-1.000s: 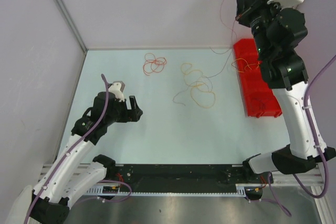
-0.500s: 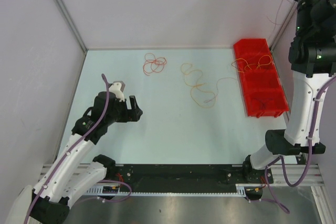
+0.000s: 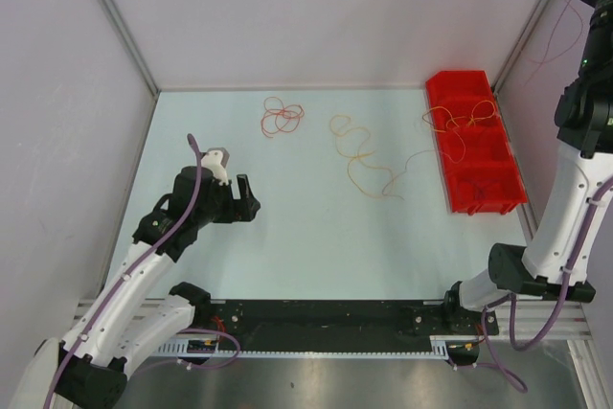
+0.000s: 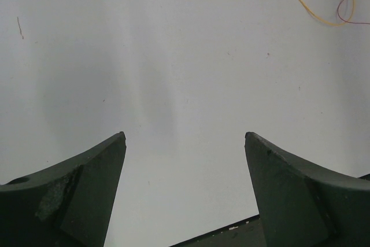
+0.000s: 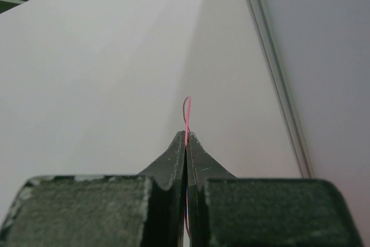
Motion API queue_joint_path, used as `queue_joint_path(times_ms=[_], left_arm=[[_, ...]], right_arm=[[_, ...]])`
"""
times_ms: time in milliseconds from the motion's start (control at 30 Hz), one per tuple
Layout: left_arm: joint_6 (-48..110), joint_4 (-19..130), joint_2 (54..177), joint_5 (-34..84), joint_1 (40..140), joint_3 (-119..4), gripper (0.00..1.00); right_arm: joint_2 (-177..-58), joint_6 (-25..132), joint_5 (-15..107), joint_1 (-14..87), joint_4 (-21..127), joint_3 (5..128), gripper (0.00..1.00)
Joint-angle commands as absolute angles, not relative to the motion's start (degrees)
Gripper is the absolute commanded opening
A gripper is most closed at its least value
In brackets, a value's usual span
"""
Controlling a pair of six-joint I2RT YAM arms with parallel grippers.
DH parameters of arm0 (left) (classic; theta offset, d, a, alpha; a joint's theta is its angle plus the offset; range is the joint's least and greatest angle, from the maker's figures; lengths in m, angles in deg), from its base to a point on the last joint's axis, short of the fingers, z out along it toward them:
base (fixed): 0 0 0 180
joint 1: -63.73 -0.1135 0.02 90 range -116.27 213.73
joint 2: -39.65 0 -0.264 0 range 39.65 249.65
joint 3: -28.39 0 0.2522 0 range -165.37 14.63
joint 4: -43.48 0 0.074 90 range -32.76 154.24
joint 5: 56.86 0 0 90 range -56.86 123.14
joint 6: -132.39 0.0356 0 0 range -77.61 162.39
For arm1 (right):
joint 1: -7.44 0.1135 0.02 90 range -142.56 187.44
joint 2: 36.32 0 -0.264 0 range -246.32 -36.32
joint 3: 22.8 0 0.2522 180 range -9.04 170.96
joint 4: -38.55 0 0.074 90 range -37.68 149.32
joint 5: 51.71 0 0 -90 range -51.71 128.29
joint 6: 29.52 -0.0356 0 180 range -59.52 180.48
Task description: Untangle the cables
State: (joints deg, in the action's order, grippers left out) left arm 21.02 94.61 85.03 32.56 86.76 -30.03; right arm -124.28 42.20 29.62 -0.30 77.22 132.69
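Note:
Several thin cables lie on the pale table. A red curl (image 3: 282, 117) sits at the back, an orange-yellow tangle (image 3: 356, 155) in the middle, and a pinkish-brown strand (image 3: 410, 162) trails from the tangle. Another orange-yellow cable (image 3: 462, 116) drapes over the red bin. High at the right wall, my right gripper (image 5: 186, 136) is shut on a pink cable (image 5: 186, 111), whose loop pokes out past the tips. A thin pink strand (image 3: 558, 37) hangs beside the right arm (image 3: 589, 107). My left gripper (image 3: 245, 200) (image 4: 184, 138) hovers open over bare table, left of the tangle. A yellow loop (image 4: 315, 5) shows far ahead of it.
A red bin (image 3: 490, 200) stands along the table's right side. White walls close in the back and sides, with a metal post (image 3: 115, 21) at the back left corner. The arm bases and a black rail (image 3: 326, 318) line the near edge.
My right arm has swung up and to the right, out past the bin, drawing the pink cable with it. The strand on the table has been pulled toward the bin. The left arm is still.

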Motion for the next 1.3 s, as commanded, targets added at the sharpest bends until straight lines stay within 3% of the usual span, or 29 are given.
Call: queue_joint_path(times_ms=[0, 167, 200, 500, 1267], left_arm=[[21.5, 93.2, 84.9, 33.0, 86.9, -29.8, 0.89], [21.4, 93.2, 84.9, 33.0, 86.9, -29.8, 0.89], [21.4, 93.3, 85.0, 33.0, 86.9, -29.8, 0.89], [21.4, 93.3, 84.9, 33.0, 87.0, -29.8, 0.89], [21.5, 93.1, 84.2, 33.0, 87.2, -29.8, 0.89]], right_arm=[[-119.1, 44.7, 26.5, -1.2, 75.6, 126.7, 0.0], [-114.4, 45.6, 22.7, -2.6, 77.3, 117.3, 0.0], [-113.1, 45.3, 22.7, -2.9, 76.2, 110.9, 0.0], [-103.8, 38.2, 30.4, -11.2, 71.7, 82.4, 0.0], [-104.0, 31.5, 42.3, -15.0, 72.4, 61.2, 0.0]])
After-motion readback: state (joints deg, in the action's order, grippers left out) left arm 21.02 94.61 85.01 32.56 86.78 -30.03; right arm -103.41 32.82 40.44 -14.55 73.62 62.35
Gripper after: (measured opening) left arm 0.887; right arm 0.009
